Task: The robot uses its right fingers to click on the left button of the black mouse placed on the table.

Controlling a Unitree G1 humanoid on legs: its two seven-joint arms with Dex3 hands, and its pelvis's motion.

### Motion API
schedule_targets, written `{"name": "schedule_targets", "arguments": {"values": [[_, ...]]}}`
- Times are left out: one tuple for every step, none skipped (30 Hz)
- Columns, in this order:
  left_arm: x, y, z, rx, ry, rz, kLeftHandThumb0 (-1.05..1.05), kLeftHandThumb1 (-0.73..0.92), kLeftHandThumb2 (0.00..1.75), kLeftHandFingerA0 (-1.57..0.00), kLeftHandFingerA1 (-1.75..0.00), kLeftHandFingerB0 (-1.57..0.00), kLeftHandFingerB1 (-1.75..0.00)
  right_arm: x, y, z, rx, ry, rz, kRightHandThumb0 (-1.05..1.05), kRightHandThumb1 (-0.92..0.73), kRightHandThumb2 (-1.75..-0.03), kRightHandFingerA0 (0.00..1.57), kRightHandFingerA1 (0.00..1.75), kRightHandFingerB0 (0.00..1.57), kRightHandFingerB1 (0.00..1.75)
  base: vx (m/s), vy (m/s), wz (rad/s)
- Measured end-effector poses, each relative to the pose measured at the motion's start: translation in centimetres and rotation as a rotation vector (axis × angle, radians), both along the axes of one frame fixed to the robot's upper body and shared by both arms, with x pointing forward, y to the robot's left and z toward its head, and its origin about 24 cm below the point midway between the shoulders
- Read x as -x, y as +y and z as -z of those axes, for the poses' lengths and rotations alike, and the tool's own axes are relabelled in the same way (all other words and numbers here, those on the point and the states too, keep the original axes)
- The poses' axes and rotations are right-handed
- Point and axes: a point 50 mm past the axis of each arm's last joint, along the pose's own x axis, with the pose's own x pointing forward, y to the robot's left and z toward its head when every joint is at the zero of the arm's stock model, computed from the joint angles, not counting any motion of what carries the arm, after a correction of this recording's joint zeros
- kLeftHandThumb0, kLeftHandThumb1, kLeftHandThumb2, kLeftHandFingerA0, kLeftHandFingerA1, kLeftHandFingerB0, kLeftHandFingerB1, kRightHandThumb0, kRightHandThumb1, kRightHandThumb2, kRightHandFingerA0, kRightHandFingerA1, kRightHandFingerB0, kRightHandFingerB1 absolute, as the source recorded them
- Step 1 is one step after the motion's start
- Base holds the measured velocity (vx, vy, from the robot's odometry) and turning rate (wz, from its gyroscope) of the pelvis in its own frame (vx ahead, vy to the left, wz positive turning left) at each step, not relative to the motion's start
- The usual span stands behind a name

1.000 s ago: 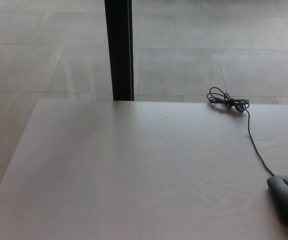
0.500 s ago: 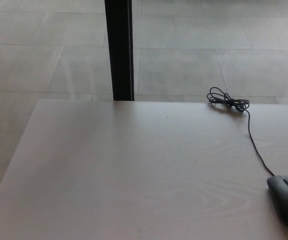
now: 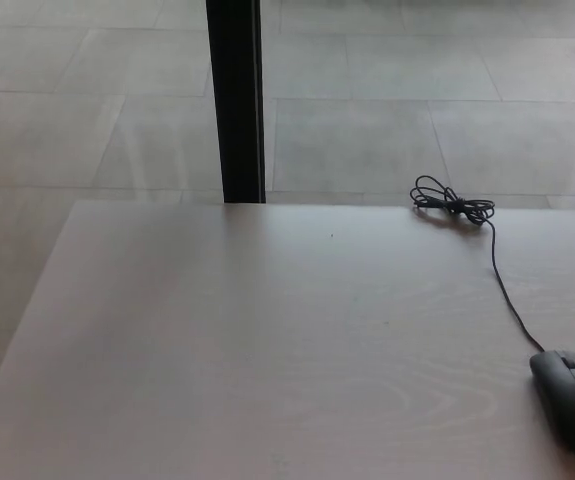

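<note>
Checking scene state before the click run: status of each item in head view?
black mouse: flat on table near right edge, nothing touching it.
cable: runs back from mouse, spare length bundled at far edge.
table: light wood.
Robot hands: not in view.

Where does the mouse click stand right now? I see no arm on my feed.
Nothing visible settles it. The black corded mouse sits at the right edge of the pale wooden table, its thin black cable running back to a bundled coil. Neither robot hand is in view, so nothing is in hand. This fits a moment before the reach or after a click and withdrawal; a click leaves no trace.
</note>
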Motion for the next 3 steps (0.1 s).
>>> {"name": "schedule_targets", "arguments": {"values": [[-0.01, -0.01, 0.01, 0.0, 0.001, 0.001, -0.87, 0.92, 0.88, -0.74, -0.55, -0.56, -0.49, -0.03, 0.05, -0.01, -0.006, -0.004, -0.005, -0.66, -0.91, -0.67, 0.61, 0.56, 0.38, 0.38, 0.0, 0.0, 0.0], [-0.02, -0.01, 0.01, 0.0, 0.001, 0.002, -0.87, 0.92, 0.88, -0.74, -0.55, -0.56, -0.49, -0.05, 0.11, 0.02, -0.012, -0.006, -0.011, -0.66, -0.91, -0.67, 0.61, 0.56, 0.38, 0.38, 0.0, 0.0, 0.0], [0.0, -0.01, 0.01, 0.0, 0.002, 0.002, -0.93, 0.87, 0.95, -0.71, -0.56, -0.57, -0.52, -0.07, 0.16, 0.03, -0.015, -0.007, -0.02, -0.66, -0.9, -0.67, 0.63, 0.57, 0.39, 0.38, 0.0, 0.0, 0.0]]}}
